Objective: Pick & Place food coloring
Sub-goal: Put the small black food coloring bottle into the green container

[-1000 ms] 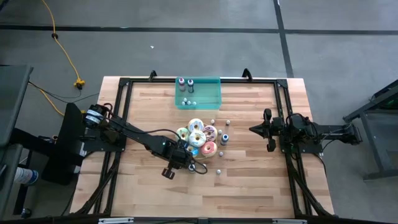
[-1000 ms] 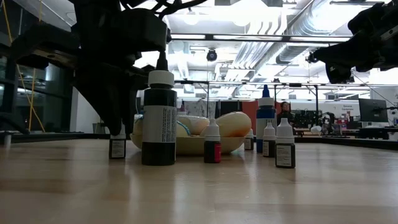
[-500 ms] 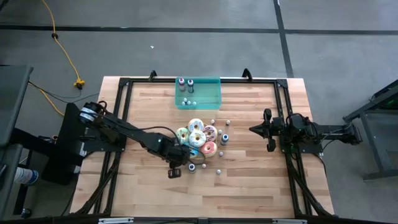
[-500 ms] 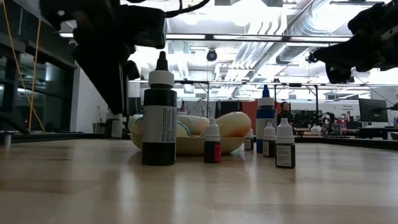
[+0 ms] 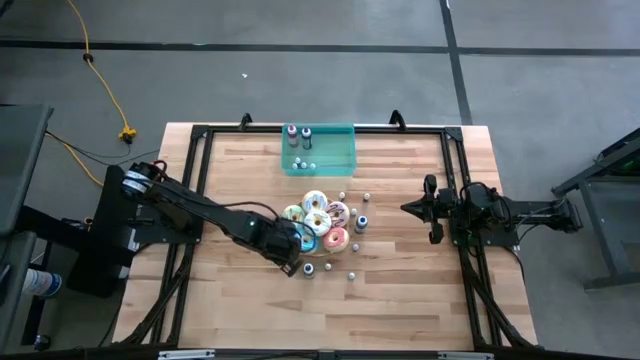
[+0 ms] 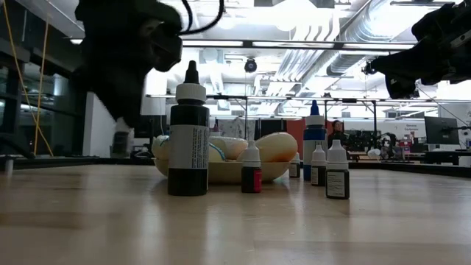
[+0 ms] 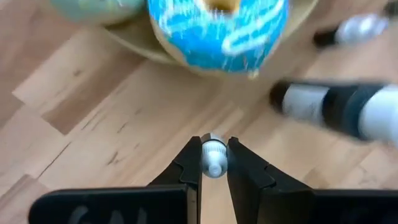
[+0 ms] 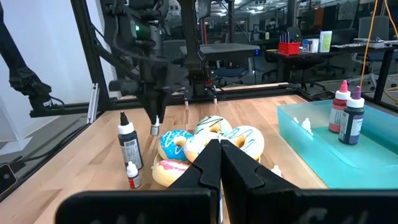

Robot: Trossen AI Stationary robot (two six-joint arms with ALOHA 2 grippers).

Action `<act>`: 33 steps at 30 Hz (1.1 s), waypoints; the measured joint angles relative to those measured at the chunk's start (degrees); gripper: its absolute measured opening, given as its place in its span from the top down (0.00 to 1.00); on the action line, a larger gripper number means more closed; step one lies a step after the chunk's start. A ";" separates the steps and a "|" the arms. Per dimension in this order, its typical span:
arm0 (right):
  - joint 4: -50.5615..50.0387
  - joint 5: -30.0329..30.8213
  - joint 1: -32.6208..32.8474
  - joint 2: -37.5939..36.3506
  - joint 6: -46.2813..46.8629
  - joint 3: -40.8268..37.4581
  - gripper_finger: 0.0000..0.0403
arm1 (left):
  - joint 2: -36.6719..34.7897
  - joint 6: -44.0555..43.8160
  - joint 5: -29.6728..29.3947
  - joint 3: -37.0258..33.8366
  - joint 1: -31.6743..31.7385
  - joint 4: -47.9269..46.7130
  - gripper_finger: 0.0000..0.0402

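My left arm stretches from the left edge toward the table's middle, wrist angled down. My left gripper [image 7: 214, 163] is above the tabletop, its fingers [image 7: 190, 163] clamped on a small white-capped food coloring bottle [image 7: 214, 155]. My right arm waits at the right side, right gripper [image 5: 408, 208] pointing left, fingertips pressed together.

Floor [image 5: 300, 80]: grey concrete, crossed by dark tape lines; a yellow cable [image 5: 105, 85] runs across it. Surface [image 5: 400, 300]: pale wood planks in a black frame. Ceiling [image 6: 294, 22]: bright strip lights and exposed ducts. Beyond: workbenches [image 8: 298, 50], monitors, open lab.
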 joint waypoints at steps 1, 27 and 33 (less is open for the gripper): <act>0.00 0.00 0.00 0.00 0.00 0.01 1.00 | -0.58 -1.10 -1.03 0.00 0.09 -0.21 0.90; 0.00 0.00 0.01 0.02 0.00 0.00 1.00 | -3.30 6.42 -15.44 20.44 21.76 -20.02 0.90; 0.00 0.00 0.00 0.02 0.00 0.02 1.00 | -2.21 7.80 -16.94 20.52 27.77 -16.22 0.90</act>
